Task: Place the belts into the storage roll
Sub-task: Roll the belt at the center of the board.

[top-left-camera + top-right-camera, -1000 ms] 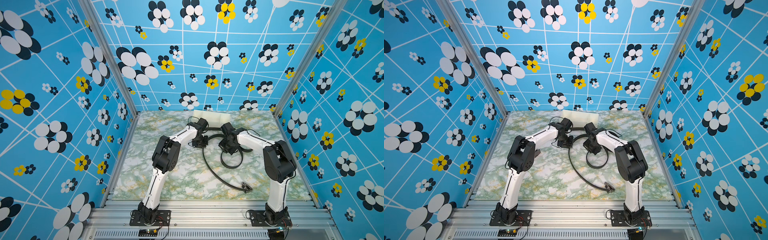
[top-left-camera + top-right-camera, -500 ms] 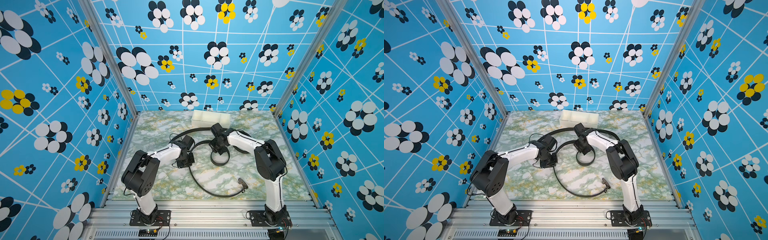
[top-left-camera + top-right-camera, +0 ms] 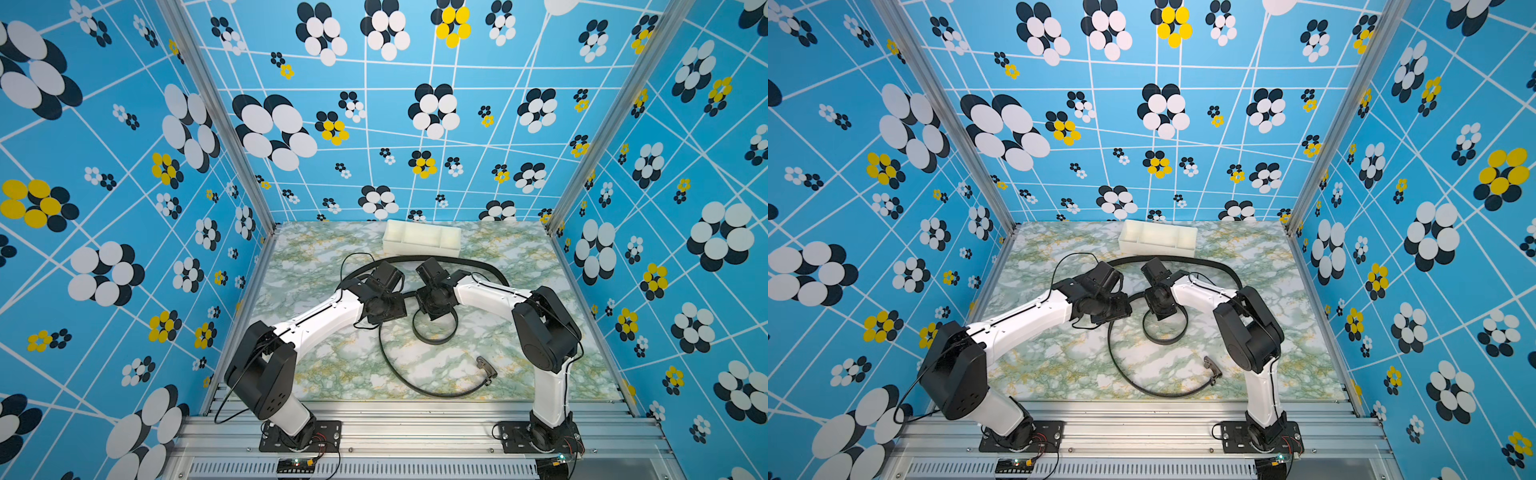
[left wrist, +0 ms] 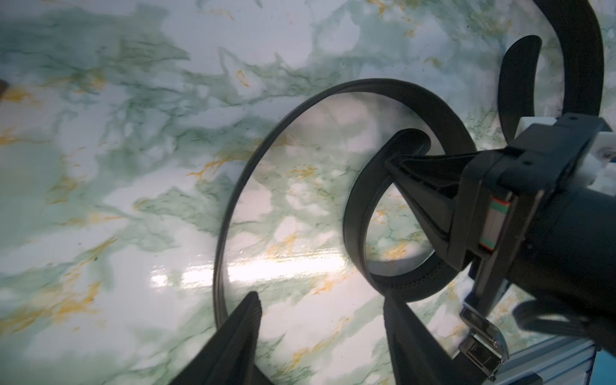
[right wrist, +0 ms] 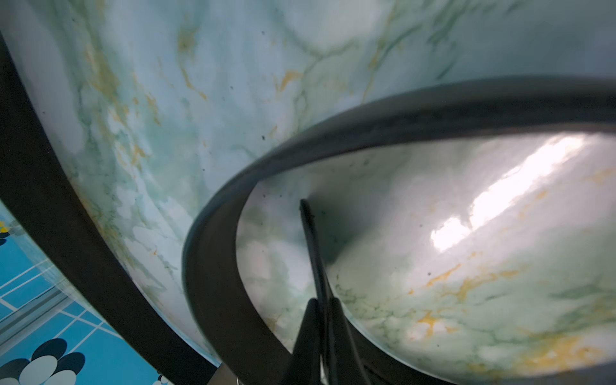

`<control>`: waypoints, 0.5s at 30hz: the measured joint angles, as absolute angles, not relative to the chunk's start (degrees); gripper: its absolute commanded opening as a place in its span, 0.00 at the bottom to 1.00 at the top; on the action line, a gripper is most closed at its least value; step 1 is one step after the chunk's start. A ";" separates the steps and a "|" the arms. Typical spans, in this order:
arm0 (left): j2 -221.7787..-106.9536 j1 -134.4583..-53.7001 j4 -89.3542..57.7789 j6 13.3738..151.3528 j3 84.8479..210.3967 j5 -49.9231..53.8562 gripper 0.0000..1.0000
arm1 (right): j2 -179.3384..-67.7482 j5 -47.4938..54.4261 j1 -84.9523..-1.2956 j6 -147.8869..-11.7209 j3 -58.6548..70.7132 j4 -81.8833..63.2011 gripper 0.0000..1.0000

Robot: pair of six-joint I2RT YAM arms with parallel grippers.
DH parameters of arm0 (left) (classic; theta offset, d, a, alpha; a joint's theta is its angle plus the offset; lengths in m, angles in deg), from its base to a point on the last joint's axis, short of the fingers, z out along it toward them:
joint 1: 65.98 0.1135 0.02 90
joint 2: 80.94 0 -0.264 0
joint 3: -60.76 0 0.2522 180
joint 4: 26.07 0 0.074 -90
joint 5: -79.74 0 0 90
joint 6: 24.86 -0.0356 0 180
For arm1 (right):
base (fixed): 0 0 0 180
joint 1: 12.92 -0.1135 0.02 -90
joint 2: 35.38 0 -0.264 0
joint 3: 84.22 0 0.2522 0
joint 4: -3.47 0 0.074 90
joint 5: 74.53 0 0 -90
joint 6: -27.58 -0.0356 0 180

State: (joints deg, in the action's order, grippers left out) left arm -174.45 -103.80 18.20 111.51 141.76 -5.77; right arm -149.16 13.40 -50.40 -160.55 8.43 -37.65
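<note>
- In both top views the storage roll (image 3: 419, 249) (image 3: 1156, 248) sits at the table's (image 3: 328, 370) far edge. Its long axis runs along that edge and its compartments face up. The belt (image 3: 415, 390) sprawls mid-table in loops, its buckle (image 3: 486, 368) lying toward the front right corner.
- Left wrist view: the left fingers (image 4: 240, 336) stand well apart and clamp nothing. The belt's wide loop curves away just beside them.
- Right wrist view: the right fingers (image 5: 308, 333) are pressed together on the belt's thin end, with a small loop curling around them.
</note>
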 measured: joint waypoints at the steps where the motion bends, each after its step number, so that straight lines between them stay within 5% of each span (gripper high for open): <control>1: -176.66 -104.35 17.21 111.45 142.44 -5.22 0.61 | -149.09 13.40 -50.42 -160.70 8.21 -37.30 0.00; 9: -188.79 -106.58 12.88 111.45 143.73 -1.38 0.54 | -148.52 13.20 -50.40 -161.05 7.03 -35.70 0.00; 15: -192.33 -106.58 11.90 110.35 146.90 -0.85 0.27 | -148.24 12.94 -50.35 -161.05 6.27 -34.67 0.00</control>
State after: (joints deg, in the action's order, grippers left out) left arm -192.33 -106.58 11.90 110.35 146.90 -0.85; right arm -148.24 12.94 -50.35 -161.05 6.27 -34.67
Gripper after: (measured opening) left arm 0.335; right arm 0.055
